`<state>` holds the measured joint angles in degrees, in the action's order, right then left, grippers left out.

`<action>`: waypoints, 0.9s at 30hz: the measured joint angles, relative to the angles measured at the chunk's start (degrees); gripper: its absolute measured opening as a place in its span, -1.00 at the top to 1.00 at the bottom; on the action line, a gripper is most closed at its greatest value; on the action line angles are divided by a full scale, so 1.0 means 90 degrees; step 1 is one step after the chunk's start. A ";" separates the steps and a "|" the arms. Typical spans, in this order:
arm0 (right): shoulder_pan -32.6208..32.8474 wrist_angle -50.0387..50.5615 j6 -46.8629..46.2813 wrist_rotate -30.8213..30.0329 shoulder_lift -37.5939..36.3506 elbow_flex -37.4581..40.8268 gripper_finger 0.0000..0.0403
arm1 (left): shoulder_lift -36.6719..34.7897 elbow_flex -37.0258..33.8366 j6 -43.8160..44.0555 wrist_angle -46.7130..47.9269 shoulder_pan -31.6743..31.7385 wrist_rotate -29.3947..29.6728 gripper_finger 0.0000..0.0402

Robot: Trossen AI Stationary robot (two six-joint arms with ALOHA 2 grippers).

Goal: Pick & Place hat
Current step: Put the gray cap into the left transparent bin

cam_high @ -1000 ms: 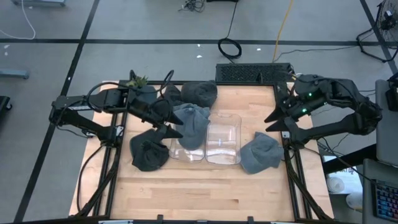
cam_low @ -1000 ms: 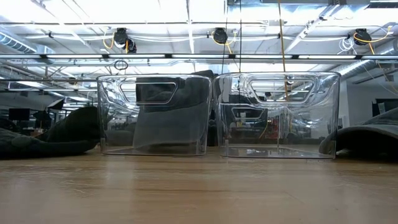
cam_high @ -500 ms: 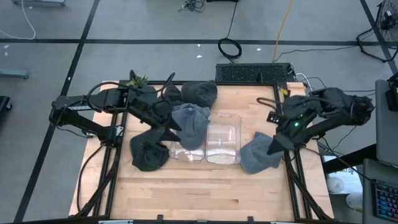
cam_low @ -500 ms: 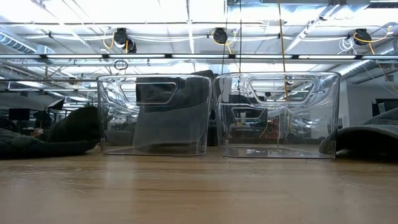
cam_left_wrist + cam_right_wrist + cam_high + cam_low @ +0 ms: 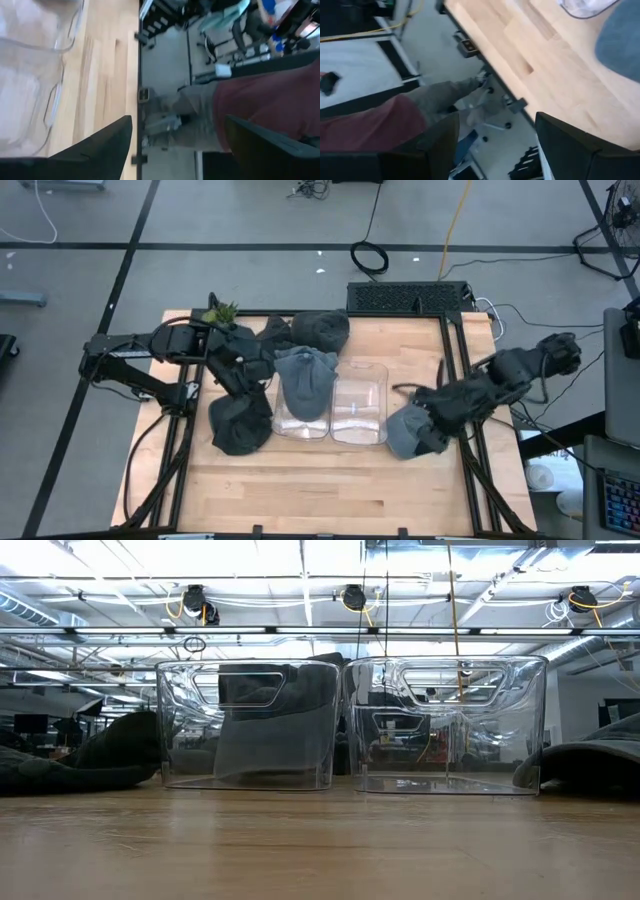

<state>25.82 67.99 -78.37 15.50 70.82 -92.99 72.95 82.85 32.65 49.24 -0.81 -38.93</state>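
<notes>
From above, four soft, crumpled hats are counted on the wooden tabletop [image 5: 330, 490]. A dark hat [image 5: 240, 425] lies near the left edge and a second dark hat [image 5: 322, 330] at the back edge. A grey-blue hat [image 5: 305, 375] is draped over the rim of the left bin [image 5: 300, 425], and another grey-blue hat [image 5: 410, 432] is seen near the right edge. More dark cloth behind the left arm cannot be identified.

Two clear, rounded plastic bins are counted, side by side at mid-table; the right bin [image 5: 360, 405] is shown holding nothing. Only the low view shows the draped hat's cloth hanging down inside the left bin [image 5: 245, 725]; no gripper is seen there.

The left gripper [image 5: 177, 122] is placed over the back part of the near dark hat, jaws spread wide, nothing held. The right gripper [image 5: 497, 120] is placed over the right grey-blue hat, jaws likewise apart and unladen. A person's maroon and grey clothing [image 5: 260, 105] is shown only by the wrist views, beyond the table's edge.
</notes>
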 joint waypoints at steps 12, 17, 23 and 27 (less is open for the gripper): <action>0.0834 0.0468 -0.0199 -0.0585 0.1324 0.0000 -0.24 | 0.0000 0.0000 -0.0511 0.0721 -0.0057 -0.0016 -0.65; 0.1044 0.0340 -0.0605 -0.0910 0.1724 0.0000 -0.24 | 0.0000 0.0000 -0.0617 0.1129 -0.0057 -0.0018 -0.64; 0.1252 -0.0087 -0.1084 -0.1222 0.2070 0.0000 -0.24 | 0.0000 0.0000 -0.0739 0.1761 -0.0057 -0.0017 -0.58; 0.1444 -0.0595 -0.1223 -0.2335 0.2292 0.0000 -0.24 | 0.0000 0.0000 -0.0793 0.1958 -0.0057 -0.0005 -0.57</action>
<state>38.82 62.64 -89.37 -5.52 91.44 -92.99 72.95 82.85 25.52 66.85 -1.32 -38.97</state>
